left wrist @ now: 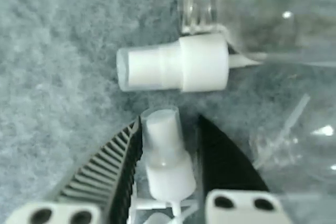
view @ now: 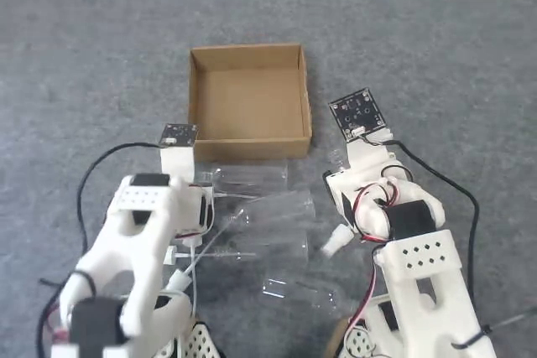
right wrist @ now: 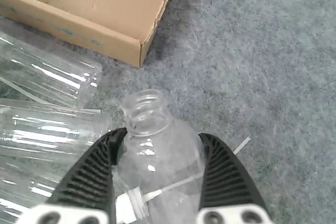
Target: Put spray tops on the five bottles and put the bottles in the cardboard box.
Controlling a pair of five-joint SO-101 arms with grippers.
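Observation:
My left gripper [left wrist: 168, 121] is closing on a white spray top [left wrist: 167, 161], nozzle pointing away from the wrist. Just beyond it a second spray top [left wrist: 176, 69] lies on its side, next to the threaded neck of a clear bottle [left wrist: 202, 1]. My right gripper [right wrist: 163, 135] is shut on another clear bottle [right wrist: 157, 153], its fingers [right wrist: 92, 177] pressed on both sides and the open neck facing the cardboard box [right wrist: 113, 40]. In the high view the cardboard box [view: 247, 150] sits at the back centre, with several clear bottles [view: 273, 207] lying between the arms.
Grey carpet covers the table. A loose white spray top [view: 338, 241] lies by the right arm, and another with its tube [view: 180, 278] lies by the left arm. Black cables trail from both arms.

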